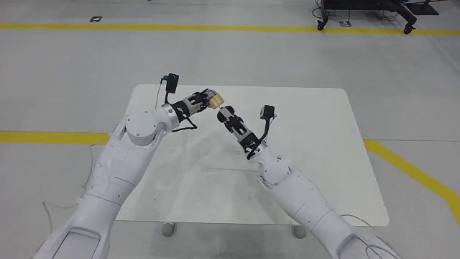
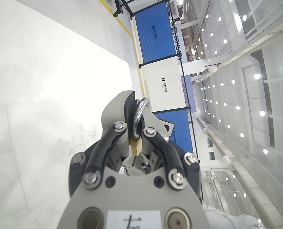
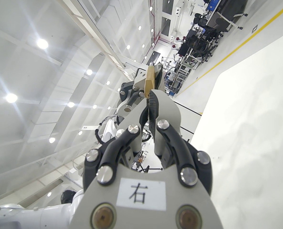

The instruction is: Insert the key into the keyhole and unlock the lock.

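A brass padlock [image 1: 215, 101] with a silver shackle [image 2: 141, 107] is held above the back left part of the white table [image 1: 309, 158]. My left gripper [image 1: 210, 99] is shut on it, and the brass body [image 2: 136, 146] sits between the fingers. My right gripper [image 1: 223, 112] meets the lock from the right, tip to tip. In the right wrist view its fingers are shut [image 3: 149, 96], with the tips right at the lock's brass end [image 3: 149, 79]. The key is pinched between the pads and is almost wholly hidden, so I cannot see the keyhole or how deep the key sits.
The arms hang over the table's left and right halves; the tabletop [image 3: 251, 96] lies below them. The table's back edge runs just behind the lock. Wheeled racks [image 1: 366, 0] stand far off on the floor, beyond a yellow line [image 1: 215, 27].
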Robot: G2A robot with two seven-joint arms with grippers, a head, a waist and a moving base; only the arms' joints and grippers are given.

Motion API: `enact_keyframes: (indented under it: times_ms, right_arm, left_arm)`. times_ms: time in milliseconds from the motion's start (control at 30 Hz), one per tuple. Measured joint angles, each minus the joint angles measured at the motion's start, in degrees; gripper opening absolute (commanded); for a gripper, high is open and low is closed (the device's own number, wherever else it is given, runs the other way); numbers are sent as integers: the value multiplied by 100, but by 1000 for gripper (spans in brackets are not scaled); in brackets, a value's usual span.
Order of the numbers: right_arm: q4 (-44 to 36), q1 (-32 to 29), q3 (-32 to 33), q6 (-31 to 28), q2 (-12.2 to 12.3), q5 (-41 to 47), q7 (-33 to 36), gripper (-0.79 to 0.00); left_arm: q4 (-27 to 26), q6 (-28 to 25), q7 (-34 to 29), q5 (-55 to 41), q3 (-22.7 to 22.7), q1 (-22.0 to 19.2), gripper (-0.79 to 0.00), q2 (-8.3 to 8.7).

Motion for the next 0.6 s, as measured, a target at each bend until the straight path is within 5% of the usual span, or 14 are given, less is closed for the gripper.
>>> enact_keyframes:
  times_ms: [400, 467, 600]
  right_arm:
    - [-70, -60, 147, 139, -71, -367, -221, -785]
    - [-91, -71, 180, 134, -83, -357, -219, 0]
    - [-69, -60, 278, 132, -88, -351, -198, 0]
  left_arm:
    - [-126, 77, -123, 108, -12, 71, -785, -8]
    - [-105, 71, -159, 60, -16, 67, -785, -16]
    - [-19, 43, -305, -195, -117, 52, -785, -20]
